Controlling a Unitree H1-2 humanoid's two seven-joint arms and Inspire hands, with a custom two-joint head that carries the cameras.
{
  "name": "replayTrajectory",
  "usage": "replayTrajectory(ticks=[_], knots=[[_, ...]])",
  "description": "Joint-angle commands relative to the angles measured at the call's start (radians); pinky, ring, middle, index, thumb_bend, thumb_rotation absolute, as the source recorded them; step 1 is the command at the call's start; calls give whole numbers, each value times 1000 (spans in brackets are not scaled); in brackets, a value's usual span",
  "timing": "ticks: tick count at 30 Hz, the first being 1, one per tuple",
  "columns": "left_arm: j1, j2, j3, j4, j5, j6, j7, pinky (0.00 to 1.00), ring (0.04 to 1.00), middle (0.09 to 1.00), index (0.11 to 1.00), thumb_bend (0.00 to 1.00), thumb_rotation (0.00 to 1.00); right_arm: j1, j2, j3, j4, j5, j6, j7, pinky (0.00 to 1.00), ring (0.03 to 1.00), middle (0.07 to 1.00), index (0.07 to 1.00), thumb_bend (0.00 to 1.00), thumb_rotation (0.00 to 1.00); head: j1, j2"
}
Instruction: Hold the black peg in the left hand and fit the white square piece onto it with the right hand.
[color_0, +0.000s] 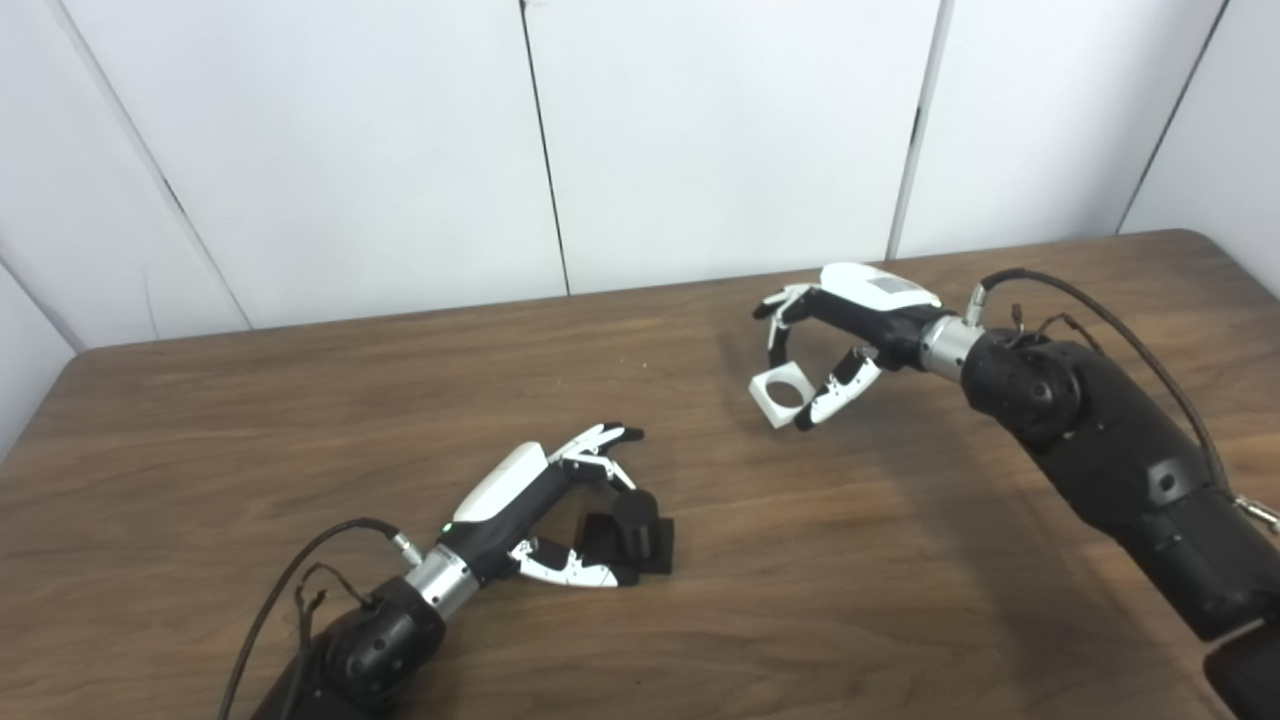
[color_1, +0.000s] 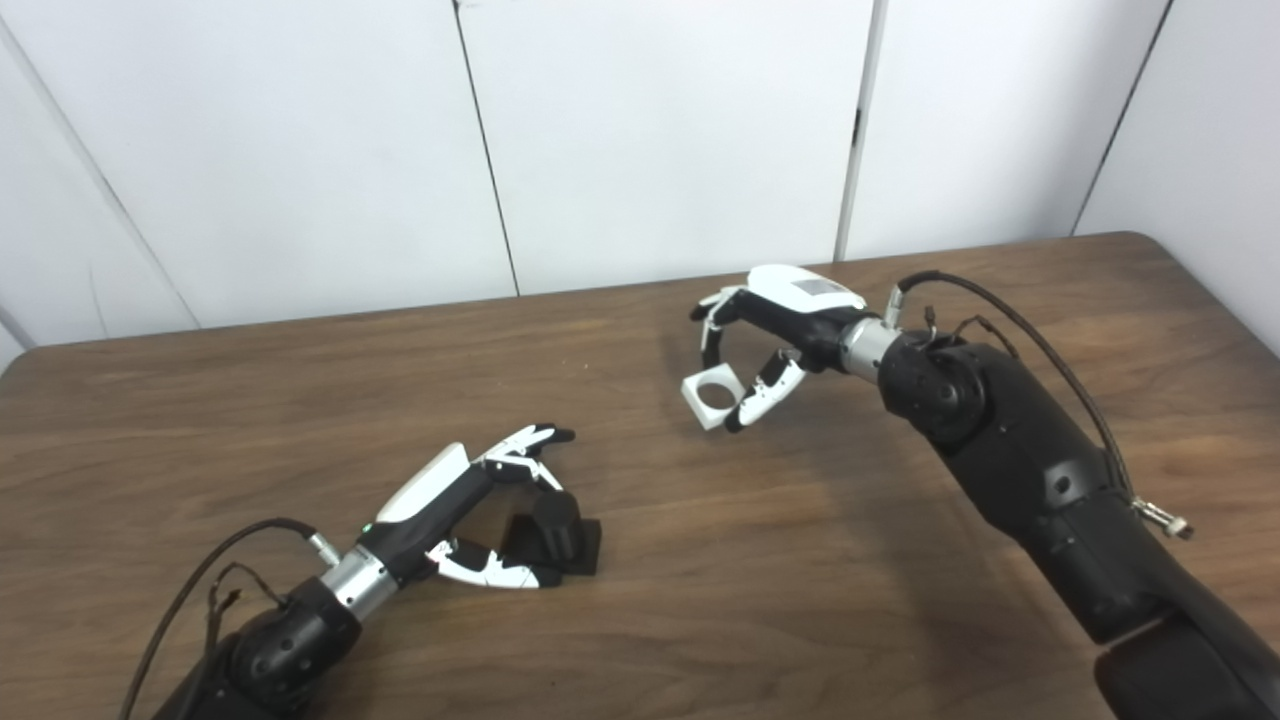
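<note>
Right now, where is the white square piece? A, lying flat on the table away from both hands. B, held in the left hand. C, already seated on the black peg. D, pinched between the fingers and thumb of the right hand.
D: the white square piece sits between the fingers and thumb of the right hand, well apart from the black peg, which stands by the left hand.

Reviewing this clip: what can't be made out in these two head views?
- Whether the left hand grips the black peg: its fingers hide any contact, both views.
- Whether the white square piece is lifted or resting on the table: unclear.
- Both arms: cut off by the bottom edge.
</note>
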Motion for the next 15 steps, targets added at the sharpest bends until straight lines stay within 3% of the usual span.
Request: replayTrajectory(ticks=[1, 10, 15], knots=[[57, -17, -55, 71, 82, 77, -65, 899, 980, 940, 495, 520, 80, -36, -14, -28, -73, 38, -11, 23, 865, 932, 865, 482, 518, 139, 7, 1], [49, -26, -60, 81, 86, 81, -60, 913, 985, 943, 495, 520, 81, -30, 13, -25, -234, 107, -42, 100, 792, 903, 849, 480, 520, 138, 30, 3], [44, -29, -62, 83, 89, 89, -59, 908, 984, 943, 495, 520, 81, -40, 37, -17, -319, 127, -17, 149, 780, 898, 846, 479, 520, 141, 35, 4]])
